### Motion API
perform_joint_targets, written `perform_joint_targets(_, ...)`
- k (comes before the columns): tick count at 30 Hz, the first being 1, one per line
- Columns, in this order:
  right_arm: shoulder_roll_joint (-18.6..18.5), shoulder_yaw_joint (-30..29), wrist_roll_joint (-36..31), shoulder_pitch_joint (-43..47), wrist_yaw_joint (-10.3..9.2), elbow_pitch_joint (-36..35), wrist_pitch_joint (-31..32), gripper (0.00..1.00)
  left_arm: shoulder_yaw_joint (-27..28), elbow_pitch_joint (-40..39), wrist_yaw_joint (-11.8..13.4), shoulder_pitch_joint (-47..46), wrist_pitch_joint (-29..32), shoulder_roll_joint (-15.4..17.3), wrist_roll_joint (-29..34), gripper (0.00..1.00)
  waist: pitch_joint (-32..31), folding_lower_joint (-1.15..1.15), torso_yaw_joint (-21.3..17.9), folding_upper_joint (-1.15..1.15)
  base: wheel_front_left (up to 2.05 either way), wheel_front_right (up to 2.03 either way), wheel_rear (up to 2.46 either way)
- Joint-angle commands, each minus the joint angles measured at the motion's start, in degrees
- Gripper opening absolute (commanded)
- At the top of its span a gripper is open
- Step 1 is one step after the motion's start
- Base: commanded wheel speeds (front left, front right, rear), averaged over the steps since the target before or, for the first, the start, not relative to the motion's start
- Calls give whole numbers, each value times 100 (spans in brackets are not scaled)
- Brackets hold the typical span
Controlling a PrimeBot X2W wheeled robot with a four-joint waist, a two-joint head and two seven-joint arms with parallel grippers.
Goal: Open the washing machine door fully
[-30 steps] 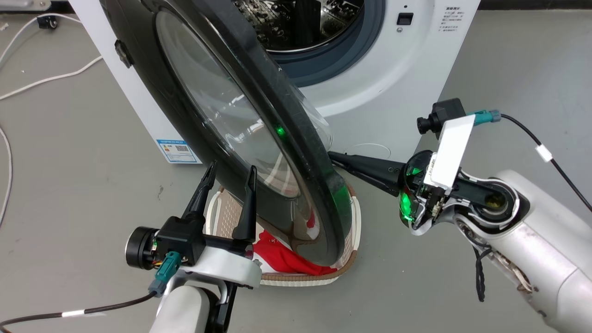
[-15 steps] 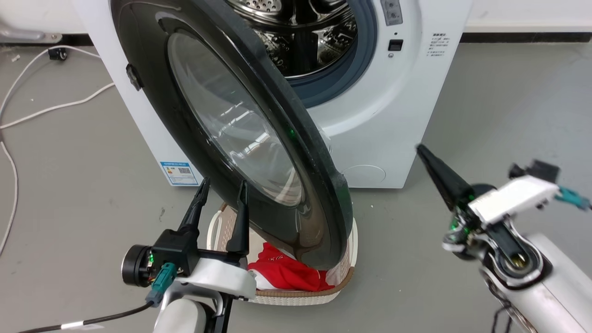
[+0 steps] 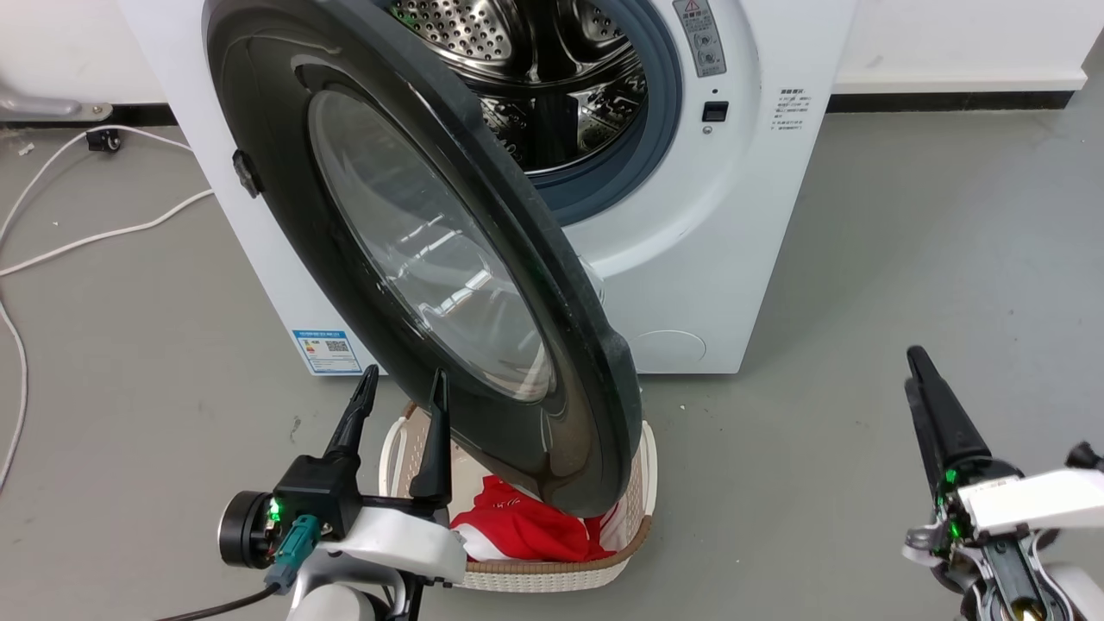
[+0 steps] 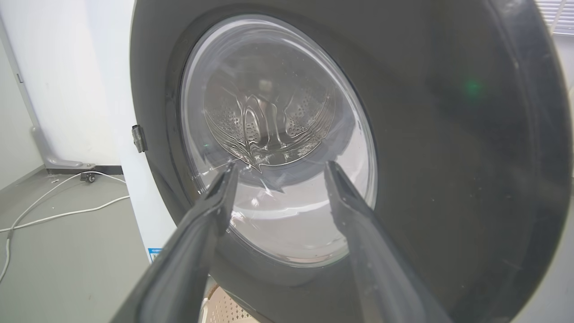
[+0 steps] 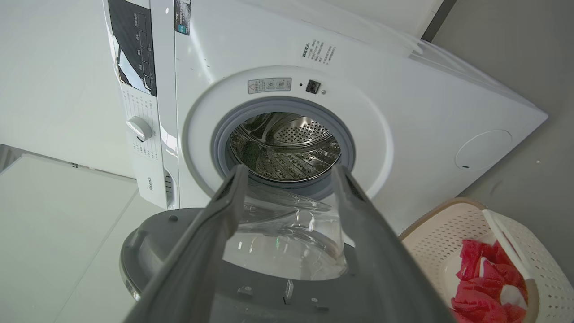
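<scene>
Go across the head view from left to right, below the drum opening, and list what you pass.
white cable → blue label sticker → left claw → round white service cover → right claw

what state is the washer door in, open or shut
Open: the washing machine door stands well clear of the washing machine, and the steel drum shows bare behind it.
</scene>
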Motion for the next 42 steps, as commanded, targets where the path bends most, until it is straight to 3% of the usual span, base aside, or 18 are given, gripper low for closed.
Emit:
perform_joint_targets(1, 65, -72, -139, 138, 13, -31, -25, 100, 35, 9, 4, 38, -15, -4, 32, 100, -17, 1, -6, 0, 0, 0, 0)
perform_joint_targets(7, 727, -1111, -1987, 629, 13, 33, -41, 100, 69, 12, 35, 102, -15, -4, -16, 100, -68, 1, -25, 0, 0, 0, 0)
perform_joint_targets(16, 1711, -2426, -6166, 825, 12, -434, -44, 100, 156, -37, 58, 68, -15, -5, 2, 100, -7, 1, -98, 0, 0, 0, 0)
perform_joint_targets(21, 1968, -2693, -8226, 875, 6, -893, 24, 100, 184, -34, 46, 11, -15, -4, 20, 100, 30, 1, -98, 0, 0, 0, 0)
perform_joint_targets(24, 2044, -2677, -9033, 988, 6, -1159, 195, 100, 197, -28, 41, -6, -15, -4, 35, 100, 41, 1, -86, 0, 0, 0, 0)
perform_joint_targets(31, 2114, -2419, -9919, 1360, 5, -1367, 477, 100, 206, -15, 33, 0, -15, -4, 59, 100, 32, 1, -62, 0, 0, 0, 0)
perform_joint_targets(42, 2116, -2440, -9733, 1356, 5, -1205, 403, 100, 216, -5, 7, -3, -15, -4, 135, 100, 41, 1, -79, 0, 0, 0, 0)
